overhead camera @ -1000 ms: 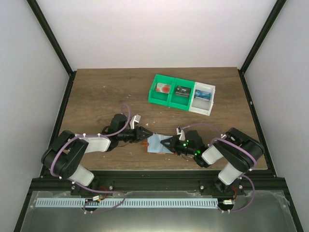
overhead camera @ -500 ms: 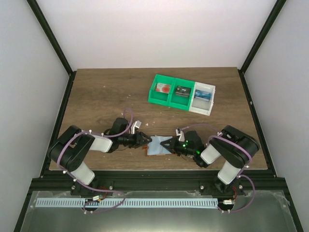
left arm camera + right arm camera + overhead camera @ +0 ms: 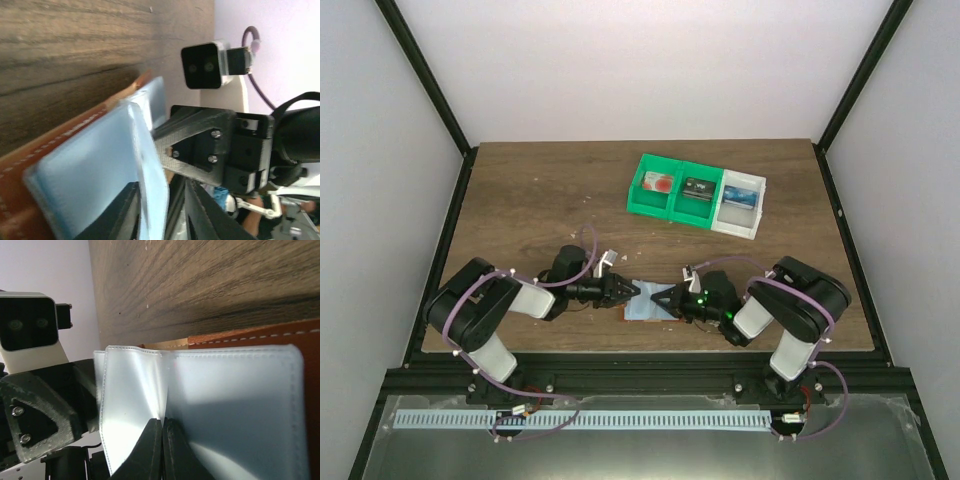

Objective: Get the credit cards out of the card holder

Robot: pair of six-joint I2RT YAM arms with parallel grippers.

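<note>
A: On the wooden table (image 3: 520, 200), what is the left gripper (image 3: 631, 291) doing?
B: Closing on the card holder (image 3: 642, 306) by its pale pocket flap, fingers still apart. It is lying open near the front edge. The right gripper (image 3: 658, 297) is pinching the pocket's fold.
A: And the credit cards (image 3: 659, 183)?
B: Sitting in the bins (image 3: 665, 213), farther right.

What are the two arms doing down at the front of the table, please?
Both arms are working on the open wallet, which lies near the table's front edge. The left gripper and right gripper meet at it from either side. The right one pinches a pale pocket layer. The left has a pocket flap between its fingers, but how tightly is unclear. No card shows in the wallet from these views. Three cards lie in the bins at the back, one per bin.
</note>
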